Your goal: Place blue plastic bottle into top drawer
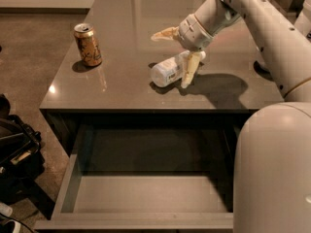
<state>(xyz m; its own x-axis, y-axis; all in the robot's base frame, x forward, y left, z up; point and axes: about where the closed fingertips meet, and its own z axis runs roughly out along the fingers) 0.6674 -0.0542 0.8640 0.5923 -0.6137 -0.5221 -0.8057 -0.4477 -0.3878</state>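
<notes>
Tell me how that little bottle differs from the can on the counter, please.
The blue plastic bottle lies on its side; the soda can stands upright. The bottle is pale with a whitish label; the can is orange-gold. The open pincer hangs over the bottle, while the can stands apart with nothing near it. Both rest on the grey counter.

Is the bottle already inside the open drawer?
No, the bottle lies on its side on the counter, with the gripper open over it, not in the drawer.
</notes>
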